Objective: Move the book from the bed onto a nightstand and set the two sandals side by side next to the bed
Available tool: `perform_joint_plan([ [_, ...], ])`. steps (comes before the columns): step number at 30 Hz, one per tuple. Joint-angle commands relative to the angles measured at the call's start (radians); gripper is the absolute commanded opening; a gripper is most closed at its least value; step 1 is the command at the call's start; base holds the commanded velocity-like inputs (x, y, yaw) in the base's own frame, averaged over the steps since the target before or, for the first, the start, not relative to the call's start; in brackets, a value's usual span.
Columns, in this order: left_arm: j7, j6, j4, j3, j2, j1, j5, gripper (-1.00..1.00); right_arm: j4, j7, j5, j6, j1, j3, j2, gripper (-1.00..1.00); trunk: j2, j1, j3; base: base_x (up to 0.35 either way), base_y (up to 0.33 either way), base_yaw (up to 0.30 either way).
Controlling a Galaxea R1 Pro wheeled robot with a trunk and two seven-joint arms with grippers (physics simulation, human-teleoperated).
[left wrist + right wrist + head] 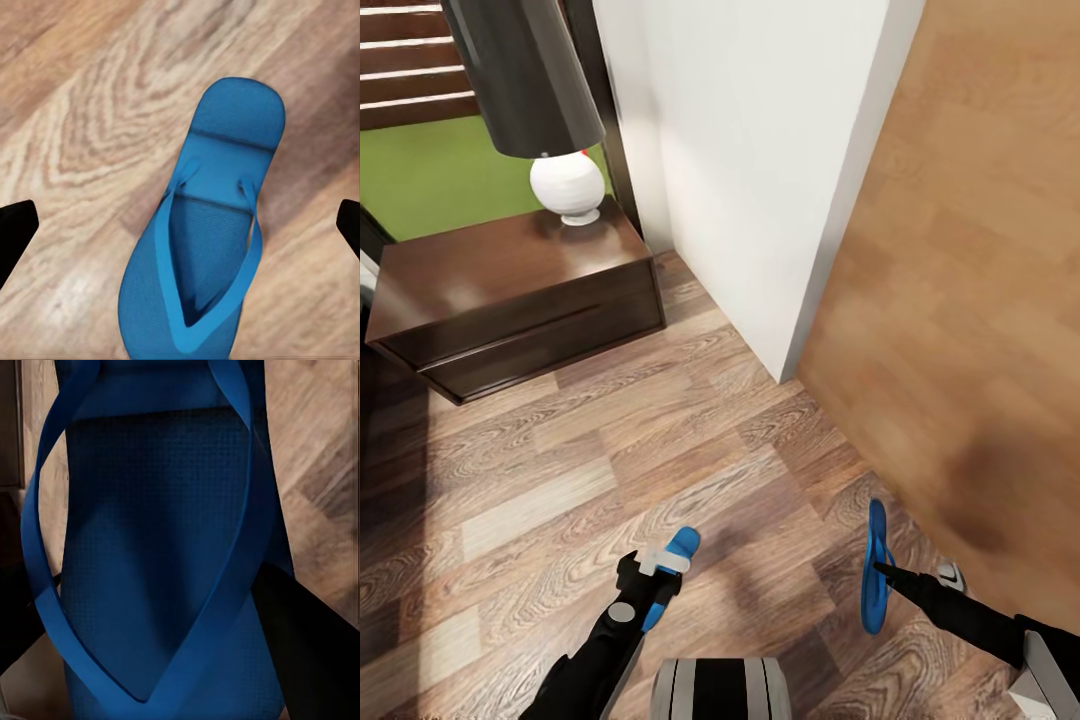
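The right gripper (882, 570) pinches one blue sandal (875, 580) edge-up off the wood-plank floor (610, 450) — the left gripper (660, 570), fingers spread, hovers over the other sandal (202, 240), flat on the floor. The nightstand (510, 290) stands well apart.

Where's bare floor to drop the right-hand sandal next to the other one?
Bare planks lie between the left gripper's sandal and the sandal in the right gripper, and onward from there to the nightstand. It is tight on the right, where the wooden panel and white wall close in.
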Motion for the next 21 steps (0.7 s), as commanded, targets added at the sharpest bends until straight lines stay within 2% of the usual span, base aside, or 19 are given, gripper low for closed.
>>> perform_joint_plan([
  [1,0.005,0.006,-0.001,-0.003,0.0,0.0,-0.008,1.0,0.0,0.0,-0.004,0.006,0.0,-0.001,0.0,-1.0,-0.001,0.0,-0.005,0.0,0.0,0.0],
  [6,-0.005,0.006,-0.001,-0.004,0.0,0.0,-0.008,1.0,0.0,0.0,-0.004,0.006,0.0,-0.001,0.0,-1.0,-0.002,0.002,-0.024,0.0,0.0,0.0],
  [8,-0.047,0.006,-0.001,-0.002,0.0,0.0,-0.008,1.0,0.0,0.0,-0.004,0.006,0.0,-0.001,0.0,-1.0,-0.002,0.003,-0.032,0.0,0.0,0.0],
  [12,-0.116,0.006,-0.003,0.003,0.001,0.0,-0.008,1.0,0.0,0.0,-0.004,0.006,0.0,-0.001,0.0,-1.0,-0.002,0.003,-0.032,0.0,0.0,0.0],
  [21,-0.123,0.005,-0.003,0.006,0.002,0.0,-0.009,1.0,0.0,0.0,-0.004,0.006,0.0,-0.001,0.001,-1.0,-0.002,0.003,-0.032,0.0,0.0,0.0],
])
